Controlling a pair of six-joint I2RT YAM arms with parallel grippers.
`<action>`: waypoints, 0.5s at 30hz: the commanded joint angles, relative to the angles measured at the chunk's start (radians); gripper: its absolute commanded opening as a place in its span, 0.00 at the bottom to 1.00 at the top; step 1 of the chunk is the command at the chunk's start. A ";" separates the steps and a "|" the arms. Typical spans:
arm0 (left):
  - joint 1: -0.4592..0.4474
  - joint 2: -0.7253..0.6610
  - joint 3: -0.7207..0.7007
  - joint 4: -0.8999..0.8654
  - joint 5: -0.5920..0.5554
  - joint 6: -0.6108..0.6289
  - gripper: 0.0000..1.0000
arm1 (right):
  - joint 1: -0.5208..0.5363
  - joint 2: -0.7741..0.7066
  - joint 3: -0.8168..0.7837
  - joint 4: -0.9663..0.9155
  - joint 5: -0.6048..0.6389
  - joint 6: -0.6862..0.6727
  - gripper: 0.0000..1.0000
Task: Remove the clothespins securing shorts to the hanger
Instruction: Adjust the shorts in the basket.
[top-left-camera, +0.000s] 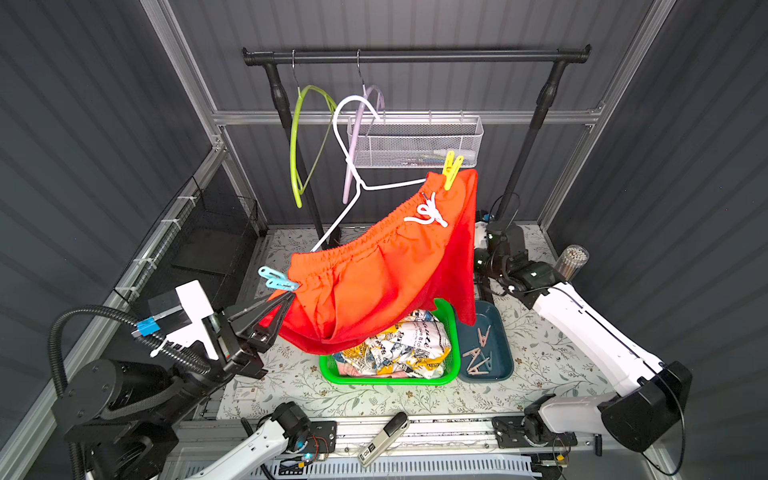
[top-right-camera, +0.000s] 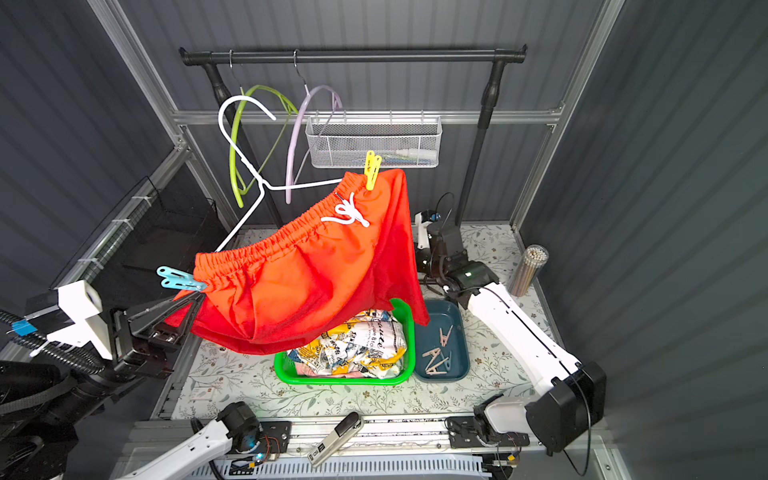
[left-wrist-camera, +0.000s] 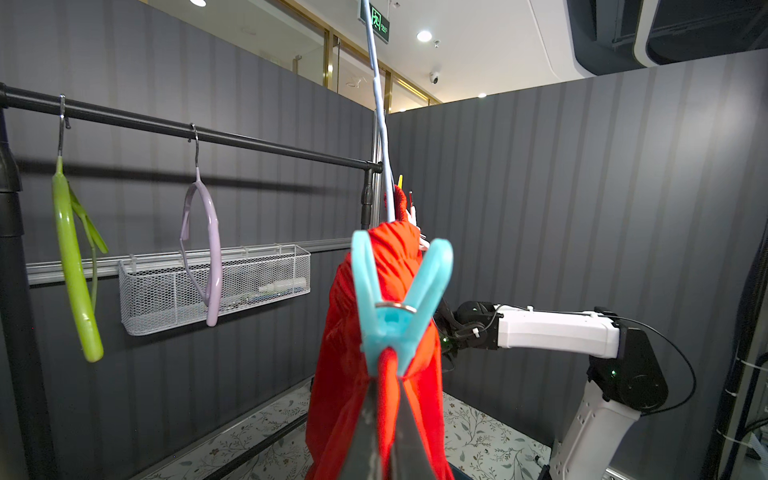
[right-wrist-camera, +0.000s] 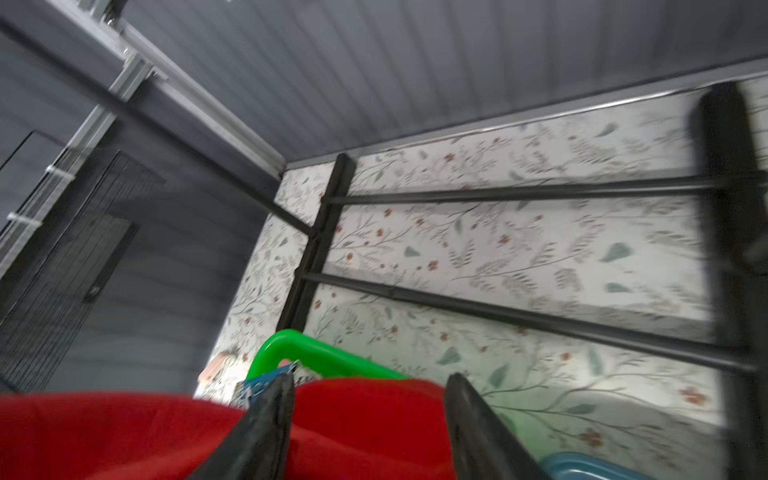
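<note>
Red shorts (top-left-camera: 374, 282): pegged on white hanger (top-left-camera: 353, 137); light blue clothespin (top-left-camera: 276, 279) at its near end, yellow clothespin (top-left-camera: 452, 169) at its far end

Left gripper (left-wrist-camera: 384, 374): pressed together on the red cloth just under the light blue clothespin

Right gripper (right-wrist-camera: 370, 382): spread, holding nothing, by the shorts' hem

Beige clothespins (top-left-camera: 478, 353): in blue tray (top-left-camera: 503, 332), right of tabletop centre

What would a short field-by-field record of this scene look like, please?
garment: red shorts on tilted white hanger
pins attached: blue clothespin, yellow clothespin
left gripper: shut on the red shorts' corner below the blue clothespin
right gripper: open, empty
pins removed: beige clothespins in blue tray
basket: green basket holds printed shorts
</note>
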 joint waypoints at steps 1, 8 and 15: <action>-0.005 0.037 0.013 0.052 -0.009 0.002 0.00 | 0.076 -0.032 -0.034 0.025 0.024 0.066 0.60; -0.005 0.116 0.051 0.003 -0.010 0.030 0.00 | 0.228 -0.102 -0.121 0.015 0.135 0.209 0.58; -0.005 0.149 0.083 -0.085 -0.045 0.086 0.00 | 0.317 -0.175 -0.306 0.060 0.221 0.333 0.57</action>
